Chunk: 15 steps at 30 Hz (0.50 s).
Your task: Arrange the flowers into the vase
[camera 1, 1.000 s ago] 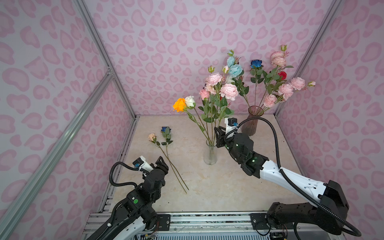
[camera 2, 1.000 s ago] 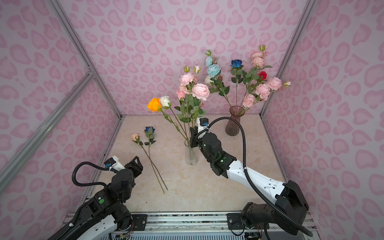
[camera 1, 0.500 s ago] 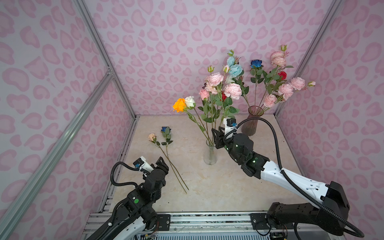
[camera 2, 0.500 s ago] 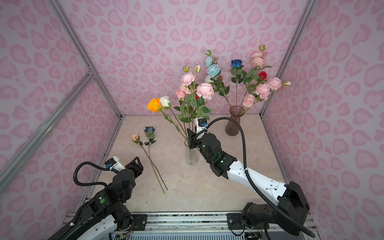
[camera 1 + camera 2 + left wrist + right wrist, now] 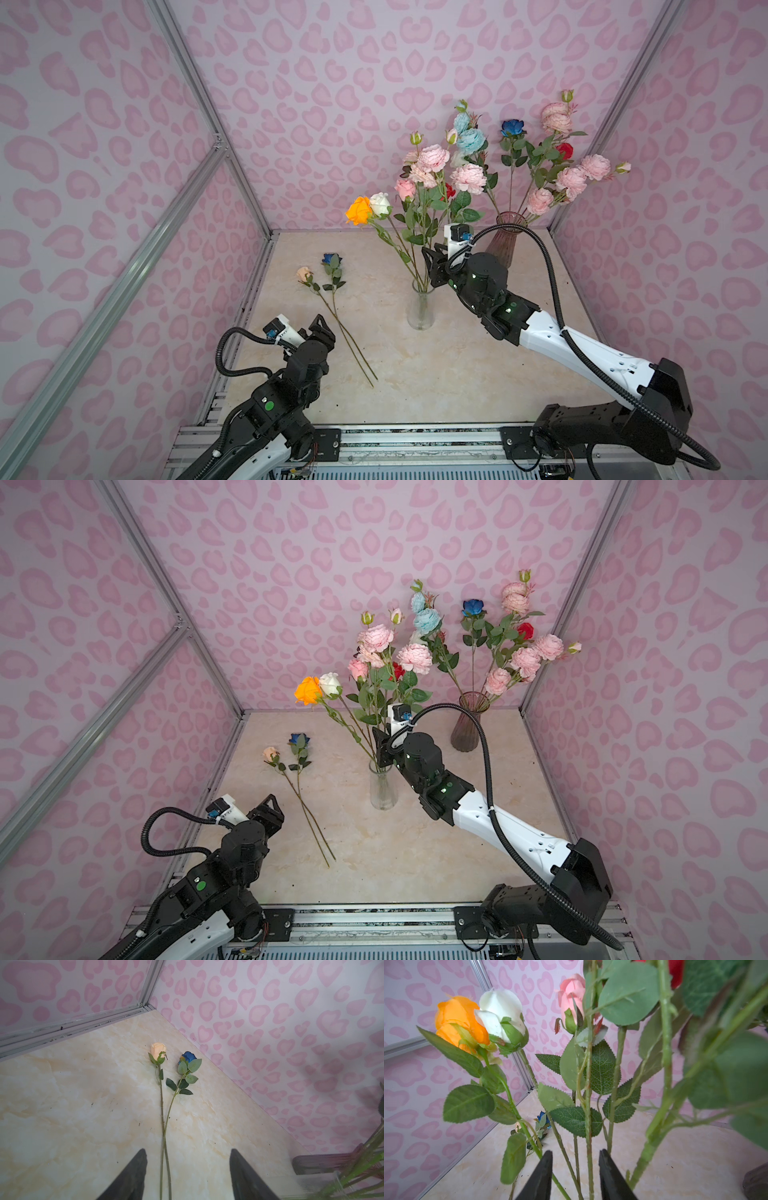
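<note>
left arm: black joint housings, white lower link, round green mark seen on side.
right arm: white tapered forearm, black elbow, wrist and base; green lights lit.
Black corrugated cable attached at each wrist.
White camera block with blue connector mounted at each wrist.
Fingers of left gripper and right gripper: black, matte, wedge-shaped.

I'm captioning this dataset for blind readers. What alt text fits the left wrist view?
A peach rose and a dark blue rose lie on the marbled table, their long stems crossing, seen between the black fingers of the open left pincer. Pink heart-patterned walls stand behind.
</note>
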{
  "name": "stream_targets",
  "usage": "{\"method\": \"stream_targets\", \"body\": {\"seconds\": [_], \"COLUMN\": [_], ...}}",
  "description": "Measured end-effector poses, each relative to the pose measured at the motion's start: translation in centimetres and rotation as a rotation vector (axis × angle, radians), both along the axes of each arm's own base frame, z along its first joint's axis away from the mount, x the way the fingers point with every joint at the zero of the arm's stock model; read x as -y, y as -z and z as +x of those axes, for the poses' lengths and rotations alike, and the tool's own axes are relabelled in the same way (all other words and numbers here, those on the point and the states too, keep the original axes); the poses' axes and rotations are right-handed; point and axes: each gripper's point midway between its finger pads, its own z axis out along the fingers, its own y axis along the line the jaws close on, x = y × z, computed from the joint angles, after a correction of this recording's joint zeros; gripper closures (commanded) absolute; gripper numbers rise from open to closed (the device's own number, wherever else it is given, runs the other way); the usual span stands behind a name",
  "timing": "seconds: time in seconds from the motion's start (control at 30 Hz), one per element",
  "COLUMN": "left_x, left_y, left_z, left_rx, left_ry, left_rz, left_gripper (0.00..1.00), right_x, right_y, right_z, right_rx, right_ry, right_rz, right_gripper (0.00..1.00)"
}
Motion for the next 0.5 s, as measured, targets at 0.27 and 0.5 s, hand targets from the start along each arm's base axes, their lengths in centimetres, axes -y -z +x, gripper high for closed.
{"method": "stream_targets", "body": {"seconds": [0.27, 0.5], "left_x": [0.0, 0.4], "left_y": [0.4, 0.7], "left_z": [0.0, 0.4], "left_rx": [-0.011, -0.04], "left_ry": [-0.003, 0.005], "left_rz": [0.013, 0.045], "left_gripper": [0.36, 0.36], "right_x": [-0.3, 4.7], "right_y": [-2.8, -2.7], "right_z": [-3.5, -2.1], "right_rx": [0.032, -0.011], "right_ry": [-0.073, 0.045], "right_rz": [0.038, 0.037], "right_gripper": [0.61, 0.56]}}
